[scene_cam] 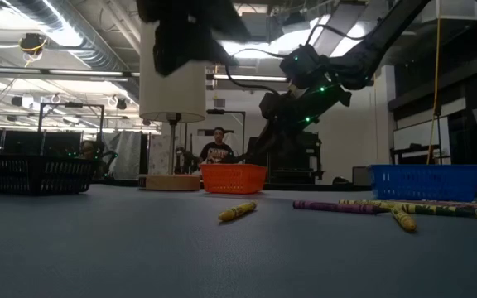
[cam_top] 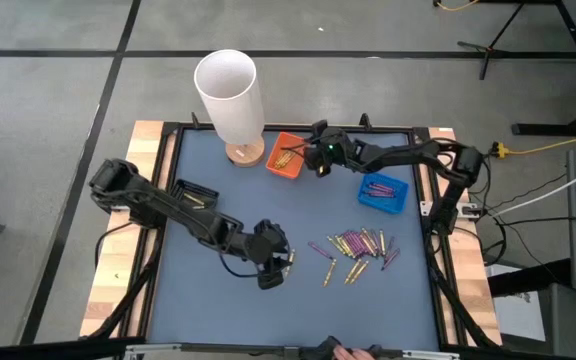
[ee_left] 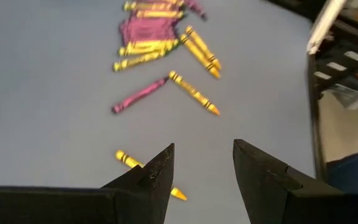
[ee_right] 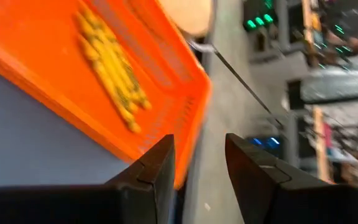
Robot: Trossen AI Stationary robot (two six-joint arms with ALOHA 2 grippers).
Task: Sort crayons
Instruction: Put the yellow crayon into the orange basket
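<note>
Lone yellow crayon [ee_left: 129,160] just ahead of left hand [ee_left: 202,165], fingers apart, empty, mid counter [cam_top: 218,190]. Loose crayons [cam_top: 356,246] piled yellow + purple toward right edge, open counter between. Right hand [cam_top: 318,158] by orange tray [cam_top: 286,155] at far edge, fingers apart, holding nothing; yellow ones inside. Blue tray [cam_top: 383,192] nearby. Grey mat, workshop behind.

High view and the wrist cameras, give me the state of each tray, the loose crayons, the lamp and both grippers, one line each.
orange tray: holds yellow crayons.
blue tray: holds purple crayons.
loose crayons: yellow and purple mixed, lying flat on the mat.
lamp: upright, beside the orange tray.
left gripper: open, empty, above a yellow crayon.
right gripper: open, empty, at the orange tray's edge.
</note>
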